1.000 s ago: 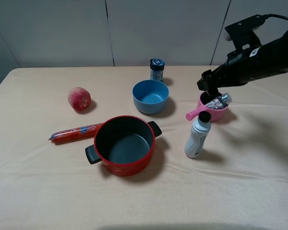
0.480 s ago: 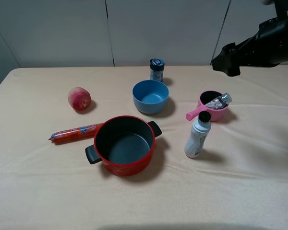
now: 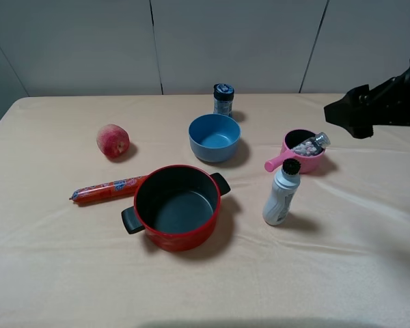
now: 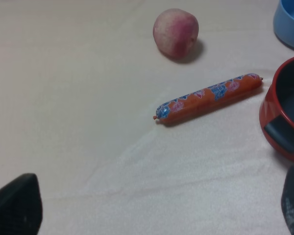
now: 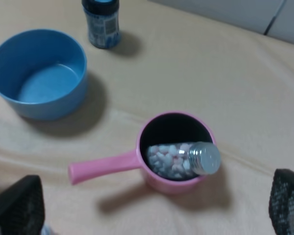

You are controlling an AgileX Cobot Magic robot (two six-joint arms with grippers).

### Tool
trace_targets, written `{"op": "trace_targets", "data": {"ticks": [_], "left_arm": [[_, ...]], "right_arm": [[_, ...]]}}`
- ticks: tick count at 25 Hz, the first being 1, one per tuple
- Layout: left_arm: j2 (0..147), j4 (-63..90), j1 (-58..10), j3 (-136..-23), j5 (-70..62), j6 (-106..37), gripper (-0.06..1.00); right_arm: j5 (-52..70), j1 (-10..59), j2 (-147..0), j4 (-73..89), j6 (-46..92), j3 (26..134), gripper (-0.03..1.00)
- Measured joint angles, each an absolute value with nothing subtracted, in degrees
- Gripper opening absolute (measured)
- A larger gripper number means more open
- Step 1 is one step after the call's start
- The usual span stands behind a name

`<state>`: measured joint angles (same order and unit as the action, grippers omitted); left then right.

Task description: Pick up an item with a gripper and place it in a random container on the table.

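The small clear bottle (image 5: 182, 159) lay tilted inside the pink saucepan (image 5: 172, 182), its silvery cap propped on the rim and its body down in the dark interior, so the placing looked done. By its look the bottle was light, rigid and smooth-sided, likely slippery plastic or glass filled with small pale pieces; if it had to be taken again, the best hold seemed to be across the body just below the cap, since the cap alone offered little purchase. The saucepan stood toward the right edge of the surface (image 3: 342, 273), its short handle pointing at the red pot, with a white bottle (image 3: 281, 193) upright just beside it. The right claw (image 3: 348, 117) hung above the right edge, clear of the saucepan, jaws apart and holding nothing. The left claw (image 4: 152, 210) showed only its two dark tips, set wide apart and empty, near the sausage (image 4: 208, 97) and peach (image 4: 176, 33). The surface wore a beige, slightly wrinkled cloth, and plain grey wall panels stood behind its far edge.
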<state>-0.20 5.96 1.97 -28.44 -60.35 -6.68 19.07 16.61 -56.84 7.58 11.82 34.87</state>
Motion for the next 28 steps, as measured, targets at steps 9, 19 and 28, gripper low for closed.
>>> {"op": "trace_targets", "data": {"ticks": [9,19,28], "left_arm": [[-0.2,5.96,1.97,-28.44,-60.35,-6.68,0.99],[-0.2,5.96,1.97,-28.44,-60.35,-6.68,0.99],[-0.2,5.96,1.97,-28.44,-60.35,-6.68,0.99]], "right_arm": [[28.38,14.5,-44.65,3.73,7.47,31.93,0.69],[40.61,7.69,-26.3,0.0,4.08,30.78,0.69],[47.88,6.62,-13.14,-2.25,2.19,30.78,0.69]]}}
